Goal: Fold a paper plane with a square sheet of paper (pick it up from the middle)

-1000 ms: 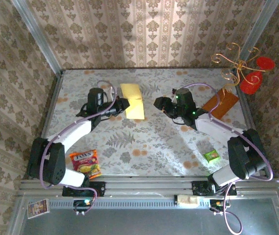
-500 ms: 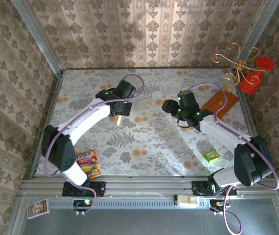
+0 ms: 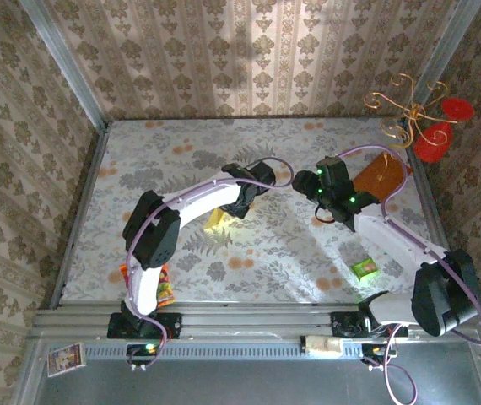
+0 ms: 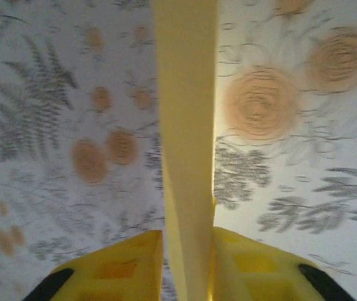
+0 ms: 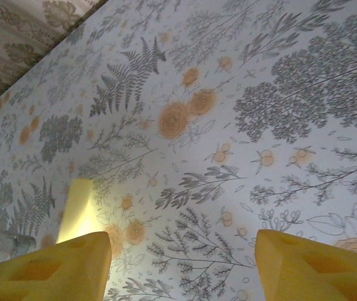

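The pale-yellow paper [image 4: 188,119] is folded narrow and hangs edge-on above the flowered table [image 3: 257,253]. My left gripper [image 4: 188,266] is starting to open at its upper part, one yellow finger [image 4: 119,266] on each side. From above, the left gripper [image 3: 234,202] is over the table's middle, and a corner of the paper [image 3: 217,219] pokes out beneath the arm. My right gripper [image 3: 302,184] hovers a little to the right of it. In its wrist view the right gripper [image 5: 185,269] is open and empty, and the paper [image 5: 78,207] glows at the left.
An orange-brown board [image 3: 380,175] lies at the back right beside a gold wire ornament with red discs [image 3: 418,118]. A small green packet [image 3: 364,268] sits near the front right. A snack bag [image 3: 152,285] lies front left, partly under the left arm.
The left arm has swung right and toward the table's middle, carrying the paper off the back of the table. The right gripper has drifted slightly to the right.
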